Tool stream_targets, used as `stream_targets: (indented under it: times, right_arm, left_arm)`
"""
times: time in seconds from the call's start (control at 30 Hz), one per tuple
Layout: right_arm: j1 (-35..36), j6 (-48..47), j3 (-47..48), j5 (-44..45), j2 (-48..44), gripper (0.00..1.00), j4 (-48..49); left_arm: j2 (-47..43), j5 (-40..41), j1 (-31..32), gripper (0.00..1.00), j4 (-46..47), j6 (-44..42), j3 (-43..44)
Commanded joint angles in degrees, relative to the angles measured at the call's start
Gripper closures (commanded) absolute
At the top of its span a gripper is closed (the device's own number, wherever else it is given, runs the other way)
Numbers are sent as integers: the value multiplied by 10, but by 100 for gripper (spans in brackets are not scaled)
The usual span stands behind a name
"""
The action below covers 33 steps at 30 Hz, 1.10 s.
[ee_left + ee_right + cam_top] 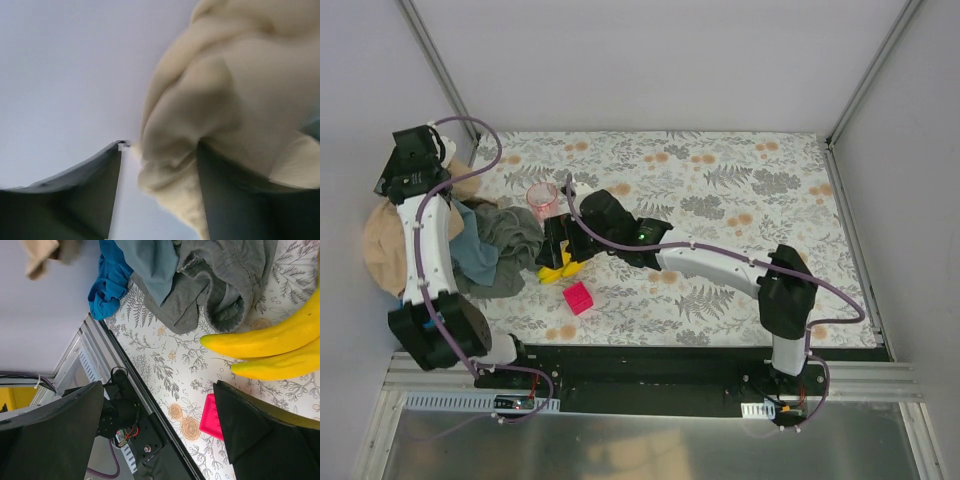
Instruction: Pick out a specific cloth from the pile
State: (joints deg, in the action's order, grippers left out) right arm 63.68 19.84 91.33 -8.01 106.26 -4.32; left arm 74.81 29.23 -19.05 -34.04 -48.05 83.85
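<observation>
The pile lies at the table's left edge: a tan beige cloth (pixel 382 250), a bright blue cloth (pixel 477 258) and the dark grey-green cloth (pixel 512 232) on its right side. My left gripper (pixel 428 156) is raised at the pile's far end, holding the tan cloth. In the left wrist view the gripper (pixel 160 146) has a fold of the tan cloth (pixel 210 95) between its two fingers (pixel 235 200). My right gripper (pixel 558 252) is open over the banana bunch (pixel 560 266), just right of the grey-green cloth (pixel 225 280), and holds nothing (pixel 159 386).
A pink cup (pixel 542 199) stands behind the bananas (pixel 270 335). A pink block (pixel 578 297) lies near the front edge and shows in the right wrist view (pixel 211 417). The enclosure's left wall (pixel 350 120) is close beside the pile. The blue cloth (pixel 109 282) hangs toward the table's edge.
</observation>
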Motion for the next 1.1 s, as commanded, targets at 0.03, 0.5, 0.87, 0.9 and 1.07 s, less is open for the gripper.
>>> stream_targets:
  times: [0.03,0.5,0.87,0.9,1.07]
  right_arm:
    - [5,41,38,-39,32,1,22]
    - [6,40,36,-7,71,1,4]
    - [4,24,-73,42,-5,1,0]
    - [5,23,-88,47,-14,1,0]
    - [4,22,-147,71,-61,1,7]
  left_arm:
    - [69,31,-29,22,30,4,-50]
    - [-110,-380,14,5,-183,54,-160]
    - [0,-498,87,1,-157,82,-170]
    - [13,-483,99,1,-145,88,-169]
    - [101,-393,111,1,-90,115,-148]
